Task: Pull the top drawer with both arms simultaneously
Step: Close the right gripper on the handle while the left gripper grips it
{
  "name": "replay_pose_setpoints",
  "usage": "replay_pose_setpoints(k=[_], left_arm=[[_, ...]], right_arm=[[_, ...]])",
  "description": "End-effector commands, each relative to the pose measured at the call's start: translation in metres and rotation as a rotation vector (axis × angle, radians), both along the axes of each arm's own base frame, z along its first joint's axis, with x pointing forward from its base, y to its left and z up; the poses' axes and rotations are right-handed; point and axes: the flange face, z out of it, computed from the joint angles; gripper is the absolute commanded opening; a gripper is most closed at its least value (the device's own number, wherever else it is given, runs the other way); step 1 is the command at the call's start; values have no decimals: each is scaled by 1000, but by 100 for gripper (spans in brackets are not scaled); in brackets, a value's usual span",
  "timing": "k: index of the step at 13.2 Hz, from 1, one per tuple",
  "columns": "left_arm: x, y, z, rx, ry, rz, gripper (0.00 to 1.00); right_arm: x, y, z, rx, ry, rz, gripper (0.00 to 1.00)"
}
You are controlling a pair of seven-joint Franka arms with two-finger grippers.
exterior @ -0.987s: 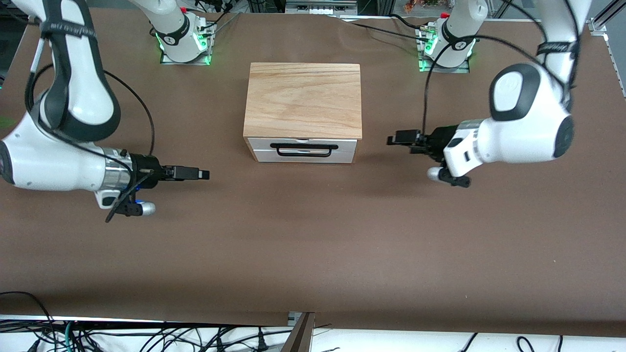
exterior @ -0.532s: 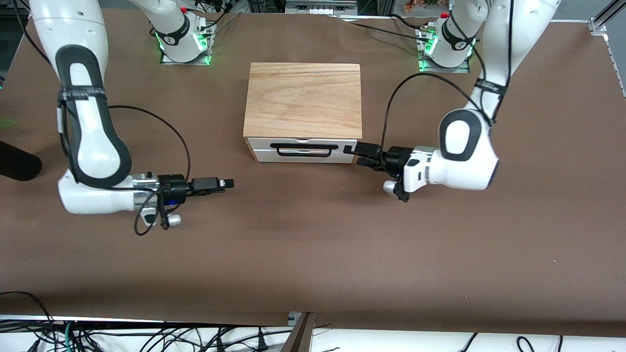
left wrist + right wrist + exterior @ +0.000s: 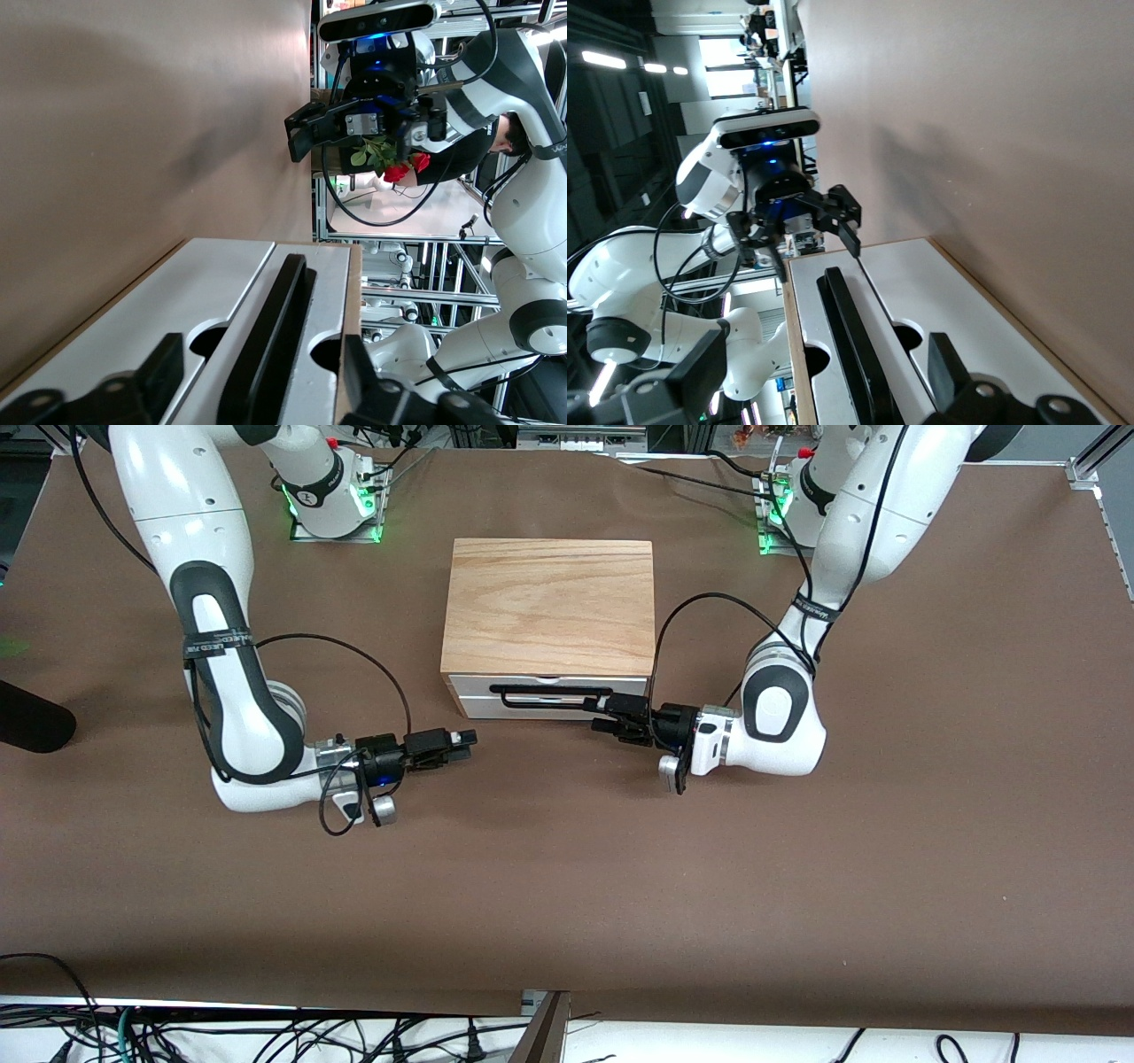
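The top drawer [image 3: 478,701] is shut, its white front flush with the box, its black bar handle [image 3: 549,689] across it. My left gripper [image 3: 609,710] is open and low in front of the drawer, at the handle's end toward the left arm's end of the table. In the left wrist view the handle [image 3: 275,328] runs between its open fingers [image 3: 164,363]. My right gripper [image 3: 467,737] is open, low beside the drawer's corner toward the right arm's end, short of the handle. In the right wrist view the handle [image 3: 850,336] lies ahead between its open fingers [image 3: 943,354].
The box's wood-grain top [image 3: 549,602] rises above the drawer. The arm bases [image 3: 332,491] stand along the table's edge farthest from the front camera. Loose cables [image 3: 266,1036] lie past the edge nearest to it. Brown table [image 3: 567,886] spreads in front of the drawer.
Both arms have swung in low toward the drawer front from their ends of the table. The left gripper has reached the handle's end; the right has come near the drawer's corner.
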Motion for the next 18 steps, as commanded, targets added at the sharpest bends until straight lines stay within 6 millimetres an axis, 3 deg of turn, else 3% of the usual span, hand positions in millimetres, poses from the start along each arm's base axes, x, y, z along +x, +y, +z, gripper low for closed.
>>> replay_pose_setpoints(k=[1,5,8,10,12,14,15,17,18], left_arm=[[-13,-10,1,-45,0,-9,59],[-28,-7,-9,-93,58,-52,53],[-27,-6,-12,-93,63,-50,36],[-28,-6,-16,-93,69,-48,33],[-29,-6,-20,-92,74,-50,24],[-28,-7,-18,-94,73,-51,6],[-27,-6,-18,-93,73,-49,0],[-27,-6,-18,-92,74,-49,0],[-27,-6,-18,-91,75,-48,0]], right_arm=[[-24,8,-14,84,-27,-1,100],[-51,15,-32,200,-19,-3,100],[-62,19,-41,234,-26,-6,100],[-69,28,-47,245,-17,1,100],[-72,31,-55,249,-19,5,100],[-74,31,-59,251,-20,5,100],[-75,31,-61,251,-17,6,94],[-77,31,-63,250,-12,5,73],[-77,31,-63,250,-12,5,55]])
